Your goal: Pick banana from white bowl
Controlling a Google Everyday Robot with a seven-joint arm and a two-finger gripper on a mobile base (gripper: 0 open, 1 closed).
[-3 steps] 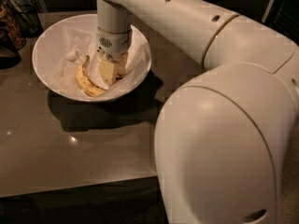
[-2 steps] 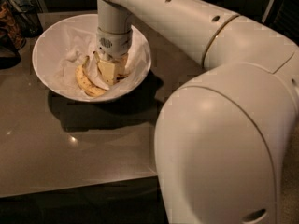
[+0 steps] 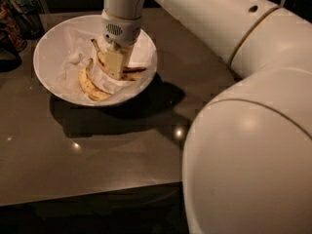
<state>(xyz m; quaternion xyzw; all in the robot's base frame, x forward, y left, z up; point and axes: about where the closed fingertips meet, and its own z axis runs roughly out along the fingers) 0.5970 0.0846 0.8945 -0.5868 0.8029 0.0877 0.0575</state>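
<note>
Two bananas in the white bowl (image 3: 40,57) on my dark tabletop (image 3: 97,155), my tool (image 3: 114,69) reaching down into the bowl, clamped across the banana (image 3: 100,58), stem pointing up-left, streaked end right, shorter banana (image 3: 90,87) just beside it.

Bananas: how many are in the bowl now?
2, both in the bowl: the long banana at the gripper, the short banana by the near rim. The gripper may hide more.

Cream hand (image 3: 114,65) in white bowl (image 3: 54,37); banana (image 3: 101,58) yel w/ brn-blk streaks.
</note>
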